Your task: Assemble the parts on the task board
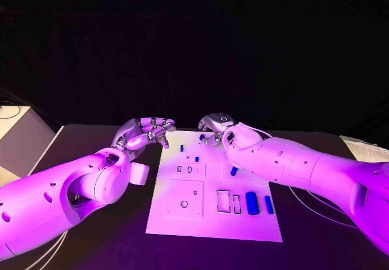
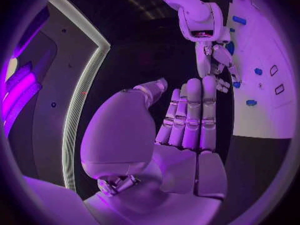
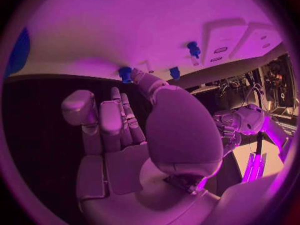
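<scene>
The white task board [image 1: 212, 216] lies in the middle of the table. Small blue parts stand near its far end [image 1: 181, 148] [image 1: 196, 160], and longer blue pieces [image 1: 252, 202] lie at its right side. My right hand [image 1: 216, 126] is down at the board's far edge; in the right wrist view its palm [image 3: 140, 135] is empty and its thumb tip reaches a blue peg [image 3: 125, 74], with two more pegs [image 3: 175, 72] [image 3: 193, 49] beyond. My left hand [image 1: 146, 133] is off the board's far left corner, fingers straight and side by side [image 2: 187, 120], holding nothing.
A white box [image 1: 20, 138] stands at the table's left edge. Thin cables [image 1: 320, 211] run over the table to the right of the board. Rectangular slots and cut-outs [image 1: 224, 201] mark the board's near half. A pale strip [image 2: 78, 105] borders the table.
</scene>
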`<action>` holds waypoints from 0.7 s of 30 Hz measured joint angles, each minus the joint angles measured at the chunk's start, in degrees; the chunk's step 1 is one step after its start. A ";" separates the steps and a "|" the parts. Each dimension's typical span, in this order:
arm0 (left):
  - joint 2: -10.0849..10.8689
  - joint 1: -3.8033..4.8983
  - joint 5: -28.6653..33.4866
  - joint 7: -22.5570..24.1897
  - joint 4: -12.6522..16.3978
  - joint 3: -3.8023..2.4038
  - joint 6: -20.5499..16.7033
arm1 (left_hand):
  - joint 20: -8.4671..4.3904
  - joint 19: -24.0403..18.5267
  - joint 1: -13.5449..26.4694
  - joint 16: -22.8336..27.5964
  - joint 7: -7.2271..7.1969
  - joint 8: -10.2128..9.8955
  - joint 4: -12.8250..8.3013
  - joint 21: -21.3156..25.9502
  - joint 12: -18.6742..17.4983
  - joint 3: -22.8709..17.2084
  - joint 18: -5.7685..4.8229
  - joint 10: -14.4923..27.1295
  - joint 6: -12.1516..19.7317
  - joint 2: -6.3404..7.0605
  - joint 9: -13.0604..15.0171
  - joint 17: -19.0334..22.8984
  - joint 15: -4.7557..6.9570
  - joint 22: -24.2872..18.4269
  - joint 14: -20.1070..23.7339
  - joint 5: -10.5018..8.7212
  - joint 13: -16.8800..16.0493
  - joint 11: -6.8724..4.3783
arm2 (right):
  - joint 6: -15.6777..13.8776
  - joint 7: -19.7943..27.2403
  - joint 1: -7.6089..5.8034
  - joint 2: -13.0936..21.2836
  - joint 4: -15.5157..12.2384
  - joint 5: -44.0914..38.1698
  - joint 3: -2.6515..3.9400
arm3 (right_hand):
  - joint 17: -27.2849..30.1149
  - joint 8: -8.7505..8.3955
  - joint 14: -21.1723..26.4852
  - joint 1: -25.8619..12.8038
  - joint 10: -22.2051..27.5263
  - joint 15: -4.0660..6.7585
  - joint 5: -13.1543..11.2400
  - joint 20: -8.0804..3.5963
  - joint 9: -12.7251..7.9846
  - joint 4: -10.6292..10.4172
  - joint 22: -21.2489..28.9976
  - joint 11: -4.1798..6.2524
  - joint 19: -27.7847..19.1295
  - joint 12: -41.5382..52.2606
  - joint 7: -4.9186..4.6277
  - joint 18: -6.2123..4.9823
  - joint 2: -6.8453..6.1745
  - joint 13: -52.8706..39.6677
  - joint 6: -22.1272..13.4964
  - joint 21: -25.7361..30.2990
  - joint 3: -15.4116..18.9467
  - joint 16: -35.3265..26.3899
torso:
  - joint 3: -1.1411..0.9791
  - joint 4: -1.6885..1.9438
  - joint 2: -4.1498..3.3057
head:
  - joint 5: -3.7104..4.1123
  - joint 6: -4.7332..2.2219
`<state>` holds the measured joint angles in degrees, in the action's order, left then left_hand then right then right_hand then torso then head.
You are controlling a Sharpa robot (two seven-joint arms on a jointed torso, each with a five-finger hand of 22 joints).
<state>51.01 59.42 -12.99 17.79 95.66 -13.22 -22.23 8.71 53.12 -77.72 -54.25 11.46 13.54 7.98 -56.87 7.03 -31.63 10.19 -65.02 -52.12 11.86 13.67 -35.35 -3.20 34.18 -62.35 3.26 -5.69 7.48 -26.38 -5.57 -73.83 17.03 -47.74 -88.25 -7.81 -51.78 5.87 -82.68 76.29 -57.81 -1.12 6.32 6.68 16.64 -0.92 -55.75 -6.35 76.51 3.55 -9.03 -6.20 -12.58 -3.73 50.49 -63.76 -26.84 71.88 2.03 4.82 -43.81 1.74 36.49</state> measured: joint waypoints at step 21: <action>0.60 -0.04 -0.03 -0.03 -1.35 0.02 0.04 | 0.20 -0.20 0.23 0.00 0.00 0.30 0.00 -0.27 0.00 0.00 0.00 0.00 0.00 -0.23 0.09 0.00 0.00 0.18 0.00 0.00 -0.02 0.00 | -2.69 -0.42 -1.77 21.23 -20.64 10.33 1.23 | -7.73 1.43 -1.30 0.10 -17.44 2.11 3.21 -1.86 0.28 -3.05 -9.41 1.84 4.76 7.90 0.39 0.05 -1.29 -4.93 5.37 -6.76 -1.53 5.11 | -0.44 -0.96 0.45 | 0.01 -0.63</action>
<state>51.61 59.39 -13.01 17.76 94.31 -13.21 -22.18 8.91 52.92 -77.49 -54.25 11.46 13.84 7.98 -57.15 7.03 -31.63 10.19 -65.02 -52.12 11.63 13.76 -35.35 -3.20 34.37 -62.35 3.26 -5.71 7.48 -29.07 -5.99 -75.61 38.26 -68.38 -77.92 -6.58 -59.51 7.29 -83.98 76.39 -75.26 0.99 9.53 4.82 16.91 -3.97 -65.15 -4.51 81.27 11.45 -8.63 -6.15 -13.87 -8.66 55.86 -70.52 -28.37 76.99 1.59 3.86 -43.36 1.74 35.86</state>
